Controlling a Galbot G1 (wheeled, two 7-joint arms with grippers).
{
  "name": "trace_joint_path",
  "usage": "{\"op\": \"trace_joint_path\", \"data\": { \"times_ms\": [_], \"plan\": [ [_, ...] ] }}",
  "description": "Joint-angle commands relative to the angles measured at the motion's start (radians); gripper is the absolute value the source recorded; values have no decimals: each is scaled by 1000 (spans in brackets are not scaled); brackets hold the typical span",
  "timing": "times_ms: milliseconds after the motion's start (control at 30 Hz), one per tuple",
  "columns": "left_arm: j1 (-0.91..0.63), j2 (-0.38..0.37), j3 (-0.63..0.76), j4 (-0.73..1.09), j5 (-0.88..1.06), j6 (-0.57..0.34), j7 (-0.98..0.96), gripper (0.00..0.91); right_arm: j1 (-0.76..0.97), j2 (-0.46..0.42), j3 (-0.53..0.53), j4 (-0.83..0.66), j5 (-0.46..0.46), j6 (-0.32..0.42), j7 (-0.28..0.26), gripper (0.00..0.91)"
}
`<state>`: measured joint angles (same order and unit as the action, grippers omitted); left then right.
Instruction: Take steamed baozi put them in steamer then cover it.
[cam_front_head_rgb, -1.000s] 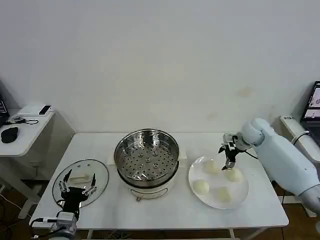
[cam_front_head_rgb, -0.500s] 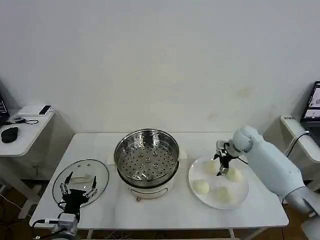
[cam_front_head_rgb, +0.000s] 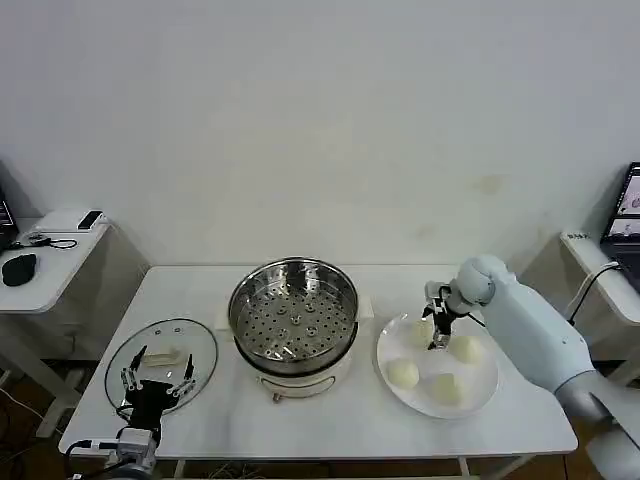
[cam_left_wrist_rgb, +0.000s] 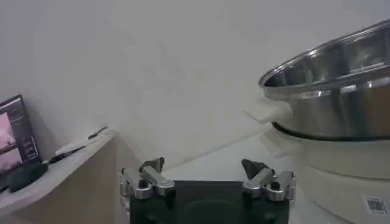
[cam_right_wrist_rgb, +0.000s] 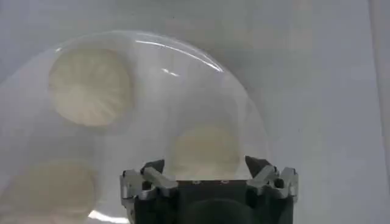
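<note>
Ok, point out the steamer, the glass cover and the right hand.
steamer (cam_front_head_rgb: 293, 312), head view, on its perforated tray.
cover (cam_front_head_rgb: 165, 345), head view, on the glass beside its handle.
right hand (cam_front_head_rgb: 436, 335), head view, between its fingertips, over the plate's baozi.

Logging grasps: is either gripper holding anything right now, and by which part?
Nothing is held. The right gripper is open above a baozi on the plate; the left gripper is open and empty.

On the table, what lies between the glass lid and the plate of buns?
In the head view, the steamer stands between the lid and the plate, its tray bare, with strips of bare table on either side.
</note>
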<state>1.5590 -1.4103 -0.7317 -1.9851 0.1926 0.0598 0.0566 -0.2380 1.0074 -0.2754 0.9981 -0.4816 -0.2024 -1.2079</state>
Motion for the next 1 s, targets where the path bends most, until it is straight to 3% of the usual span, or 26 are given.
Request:
{"op": "trace_joint_path", "data": {
  "times_ms": [33,267,300,433,1000],
  "plan": [
    [0,-1,2,4,1,-1,-1,907,2,17,2,-34,-8,3,17,907],
    [1,-1,1,6,2,-1,-1,907,-3,28,5,-40,-8,-1,14,907],
    [2,-1,0,6,2,-1,-1,907,-5,28,6,-39,-9,-1,12,806],
    [3,-1,0,7,2,-1,-2,907,-6,29,7,-39,-8,-1,12,705],
    [7,-4,3,5,4,-1,-3,907,-7,10,27,-22,-1,-6,16,685]
  ]
}}
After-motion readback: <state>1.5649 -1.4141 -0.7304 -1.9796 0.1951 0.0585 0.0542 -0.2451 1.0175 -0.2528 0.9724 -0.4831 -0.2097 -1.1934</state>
